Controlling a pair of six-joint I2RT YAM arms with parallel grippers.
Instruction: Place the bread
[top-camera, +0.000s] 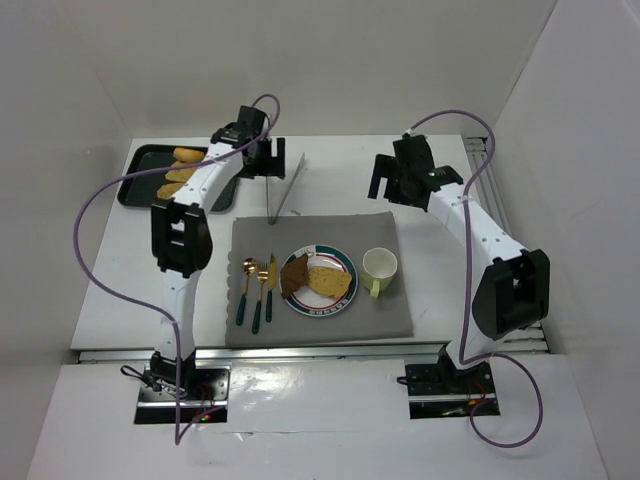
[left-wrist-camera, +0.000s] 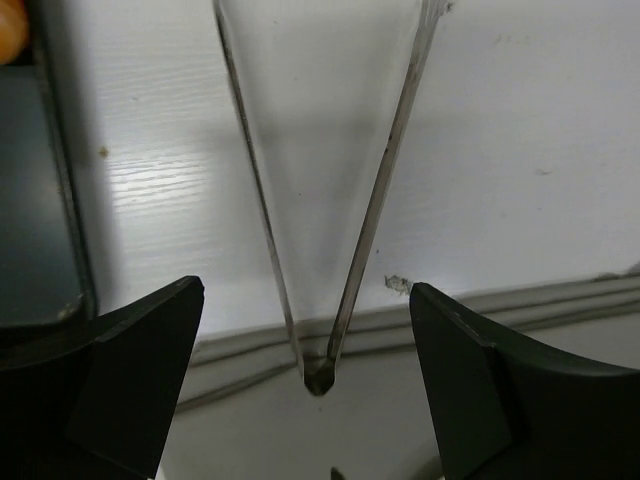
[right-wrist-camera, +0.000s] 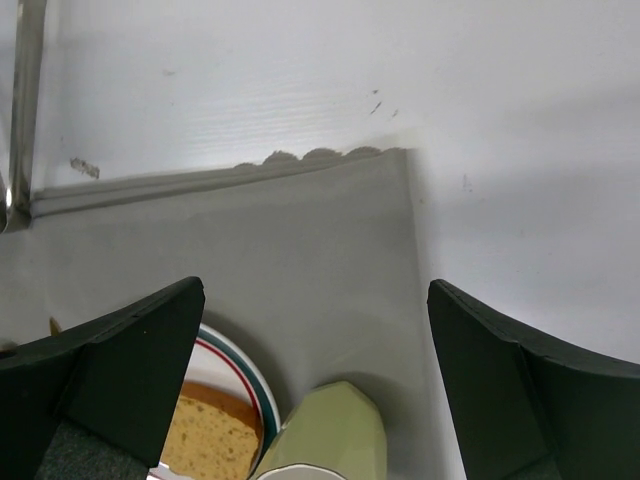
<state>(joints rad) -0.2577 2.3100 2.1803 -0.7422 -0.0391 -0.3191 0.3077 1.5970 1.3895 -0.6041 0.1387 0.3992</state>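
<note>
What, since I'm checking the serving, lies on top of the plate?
Two bread slices lie on the plate, a darker one left of a lighter one. They cover the plate's middle, so anything beneath them is hidden.

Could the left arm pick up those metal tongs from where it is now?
Probably yes. The left gripper hangs open right above the tongs, whose joined end lies between its fingers. Nothing covers them or stands in the way.
</note>
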